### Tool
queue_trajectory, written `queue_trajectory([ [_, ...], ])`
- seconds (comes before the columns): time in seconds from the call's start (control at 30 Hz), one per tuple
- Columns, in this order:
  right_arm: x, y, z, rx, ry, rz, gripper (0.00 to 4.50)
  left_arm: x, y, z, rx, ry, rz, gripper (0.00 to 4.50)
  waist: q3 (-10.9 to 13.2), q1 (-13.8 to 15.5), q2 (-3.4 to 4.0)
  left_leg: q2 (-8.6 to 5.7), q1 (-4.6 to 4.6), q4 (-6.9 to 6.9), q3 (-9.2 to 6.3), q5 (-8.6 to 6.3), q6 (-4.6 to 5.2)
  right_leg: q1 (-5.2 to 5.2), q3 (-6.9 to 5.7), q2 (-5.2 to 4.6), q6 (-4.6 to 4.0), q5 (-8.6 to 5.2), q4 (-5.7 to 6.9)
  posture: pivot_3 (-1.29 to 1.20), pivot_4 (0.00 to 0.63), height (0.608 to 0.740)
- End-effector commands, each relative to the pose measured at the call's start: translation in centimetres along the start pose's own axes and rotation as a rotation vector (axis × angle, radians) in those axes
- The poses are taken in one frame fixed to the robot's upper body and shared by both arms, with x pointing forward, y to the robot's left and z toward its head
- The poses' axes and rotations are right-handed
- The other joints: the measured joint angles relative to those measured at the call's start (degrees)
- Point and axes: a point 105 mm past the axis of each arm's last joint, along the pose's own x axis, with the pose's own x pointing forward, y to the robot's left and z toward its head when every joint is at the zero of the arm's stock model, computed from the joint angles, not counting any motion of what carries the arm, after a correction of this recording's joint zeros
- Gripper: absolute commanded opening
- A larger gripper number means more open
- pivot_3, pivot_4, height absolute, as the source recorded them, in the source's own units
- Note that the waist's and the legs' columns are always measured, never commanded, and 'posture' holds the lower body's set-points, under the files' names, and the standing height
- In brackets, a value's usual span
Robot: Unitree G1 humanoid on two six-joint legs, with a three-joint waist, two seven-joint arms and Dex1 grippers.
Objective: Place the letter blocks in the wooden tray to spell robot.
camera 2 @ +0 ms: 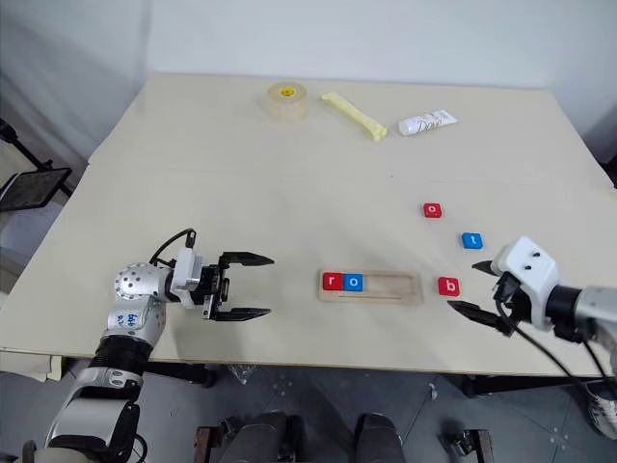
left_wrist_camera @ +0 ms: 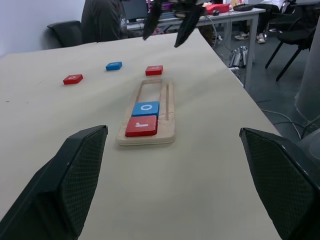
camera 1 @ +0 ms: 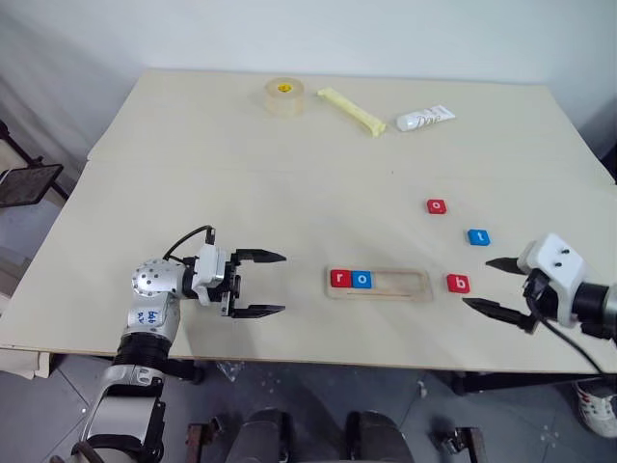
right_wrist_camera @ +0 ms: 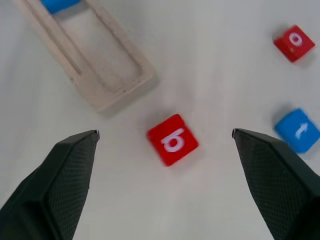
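r and o blocks sit in the wooden tray (camera 1: 378,283); b block (camera 1: 459,283) lies just right of the tray, next to go. Right gripper (camera 1: 495,285) fingers spread, empty, lined up on b. Left gripper (camera 1: 260,284) fingers spread, idle left of tray.

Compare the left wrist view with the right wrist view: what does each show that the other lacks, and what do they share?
Left wrist view alone: the red r block and the whole blue o block seated in the wooden tray, plus the open right gripper and the room behind it.
Right wrist view alone: the b block's letter, readable up close.
Both: the tray's empty end, and the red b block, blue t block and red o block loose on the table.
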Motion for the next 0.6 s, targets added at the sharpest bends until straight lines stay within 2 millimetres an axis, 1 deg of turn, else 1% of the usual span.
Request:
queue_trajectory([
  [0.03,0.8,-0.6,-1.0,-0.05,0.063,0.094,4.46,0.4,-0.5,0.8,0.04,-0.027,0.001,4.5,0.0,-0.04,0.0,0.0,-0.01,0.0,0.0,0.0,0.0,0.0,-0.01,-0.01,0.0,0.0,0.01,0.0,0.15,0.74],
  [0.17,1.8,-1.1,-1.8,-0.076,0.111,0.179,4.46,0.3,-1.2,1.0,0.038,-0.026,0.028,4.5,0.01,0.09,0.0,-0.03,-0.07,0.04,-0.08,0.0,0.0,-0.02,-0.05,-0.04,0.0,0.0,0.0,0.0,0.15,0.74],
  [0.3,2.3,-1.4,-2.1,-0.093,0.119,0.212,4.46,0.1,-1.8,1.2,0.034,-0.019,0.046,4.5,0.01,0.18,0.0,-0.03,-0.1,0.06,-0.14,0.0,0.0,0.01,-0.09,-0.04,0.0,0.0,-0.03,0.0,0.15,0.74],
  [0.37,3.0,-1.6,-2.5,-0.1,0.136,0.228,4.46,-0.1,-2.2,1.3,0.031,-0.012,0.072,4.5,0.01,0.0,0.0,-0.02,-0.1,0.07,-0.14,0.0,0.0,0.02,-0.1,-0.04,0.0,0.0,-0.05,0.0,0.15,0.74],
  [0.47,3.6,-1.8,-2.5,-0.095,0.141,0.235,3.87,-0.1,-2.6,1.4,0.025,-0.006,0.089,4.5,0.01,-0.06,0.01,0.01,-0.08,0.07,-0.14,0.0,-0.02,0.01,-0.1,-0.03,0.0,0.0,-0.05,0.0,0.15,0.74],
  [0.5,3.7,-1.9,-2.5,-0.096,0.14,0.236,3.6,-0.1,-2.6,1.5,0.024,-0.006,0.091,4.5,0.01,-0.05,0.01,0.02,-0.09,0.07,-0.14,0.0,-0.03,0.02,-0.1,-0.02,0.0,0.0,-0.06,0.0,0.15,0.74],
  [0.6,3.9,-2.0,-2.4,-0.101,0.139,0.234,2.5,0.0,-2.6,1.5,0.024,-0.005,0.101,4.5,0.01,0.03,0.01,0.02,-0.08,0.09,-0.14,0.01,-0.04,0.04,-0.1,-0.02,0.0,0.0,-0.06,0.0,0.15,0.74],
])
